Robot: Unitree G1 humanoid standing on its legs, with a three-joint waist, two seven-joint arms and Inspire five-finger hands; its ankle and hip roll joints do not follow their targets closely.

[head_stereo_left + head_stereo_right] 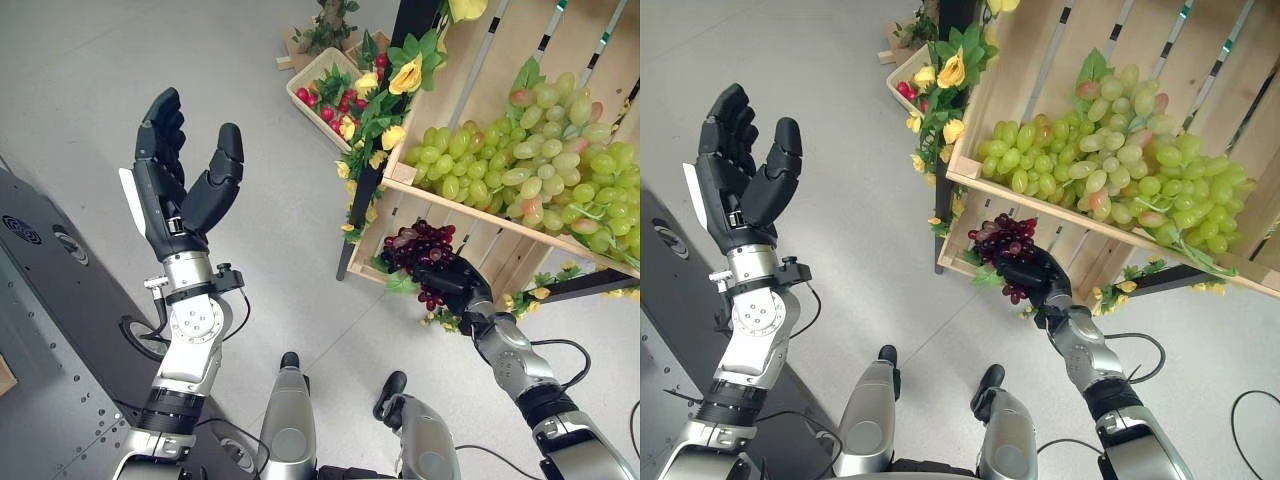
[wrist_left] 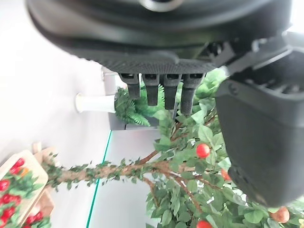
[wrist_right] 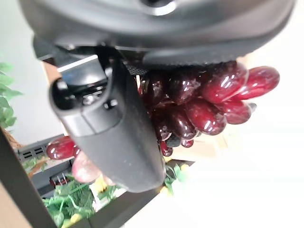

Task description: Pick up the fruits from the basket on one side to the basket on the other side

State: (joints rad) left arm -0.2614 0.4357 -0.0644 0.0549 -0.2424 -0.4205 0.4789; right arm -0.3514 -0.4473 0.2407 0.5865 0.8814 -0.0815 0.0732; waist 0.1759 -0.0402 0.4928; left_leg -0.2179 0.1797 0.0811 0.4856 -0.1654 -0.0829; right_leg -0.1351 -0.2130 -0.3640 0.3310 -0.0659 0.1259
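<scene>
While a bunch of dark red grapes (image 1: 418, 247) is clasped in the right hand (image 1: 457, 283), it is held just below the front edge of the slanted wooden crate (image 1: 440, 205), where a heap of green grapes (image 1: 540, 165) is piled. The bunch sits above the palm, and in the right wrist view the thumb is seen curled across it, so the hand is clamped on the fruit; the grip is kept low. Whether the bunch touches the crate's edge cannot be told. The left hand (image 1: 180, 185) is raised well apart, fingers straight and spread, nothing in it. A small pale box of red fruit (image 1: 330, 98) is seen on the floor beyond yellow artificial flowers (image 1: 385, 100).
</scene>
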